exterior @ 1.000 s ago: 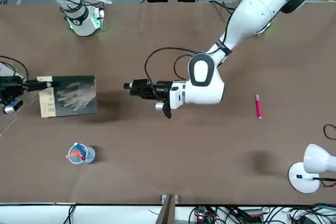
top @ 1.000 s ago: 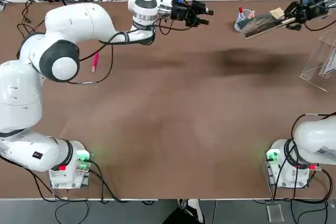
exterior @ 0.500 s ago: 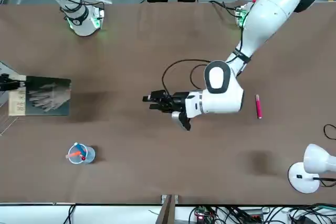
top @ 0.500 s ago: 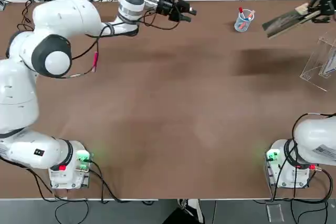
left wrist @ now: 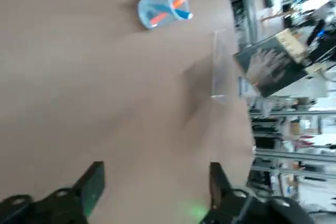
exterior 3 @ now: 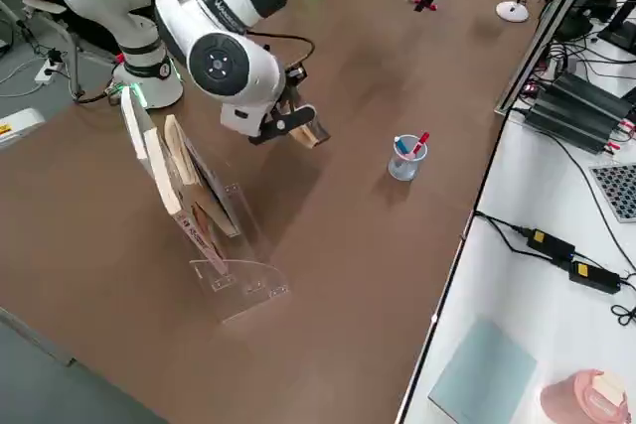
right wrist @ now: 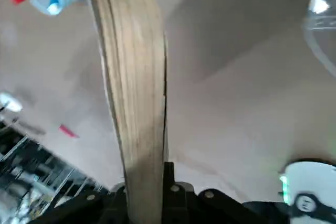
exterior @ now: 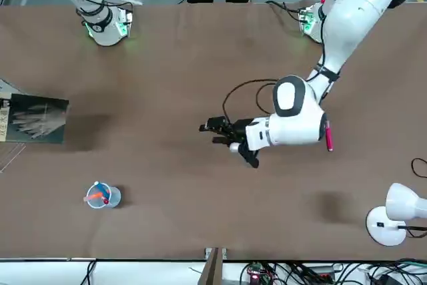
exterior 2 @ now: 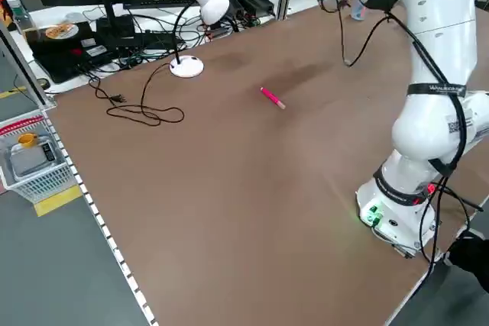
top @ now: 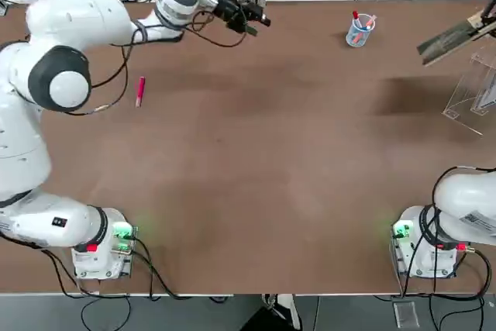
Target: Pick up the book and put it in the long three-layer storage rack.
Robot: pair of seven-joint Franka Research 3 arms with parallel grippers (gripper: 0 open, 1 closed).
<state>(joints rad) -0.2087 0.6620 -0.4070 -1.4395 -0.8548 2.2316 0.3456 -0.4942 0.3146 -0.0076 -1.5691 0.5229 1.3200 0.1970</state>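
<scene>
The pick-up is done; the right hand [exterior 3: 298, 126] is clamped shut on the book [exterior: 33, 119] and carries it clear of the table [top: 256, 153], tilted, near the table's edge on the robot's right; what is left, as I judge it, is to bring the book over the long three-layer storage rack [exterior 3: 204, 215] and slide it into a free tier, then let go; the rack stands just beside and below the book, already holding a few flat things in its slanted panels; in the right wrist view the book's tan page edge rises straight out from between the fingers, so the grip sits on one end of it; the left hand [exterior: 217, 132] hangs empty with its fingers spread wide, well apart from the book, far across the table near a pink pen [top: 140, 91]; a pen cup [top: 359, 29] stands between the two hands.
</scene>
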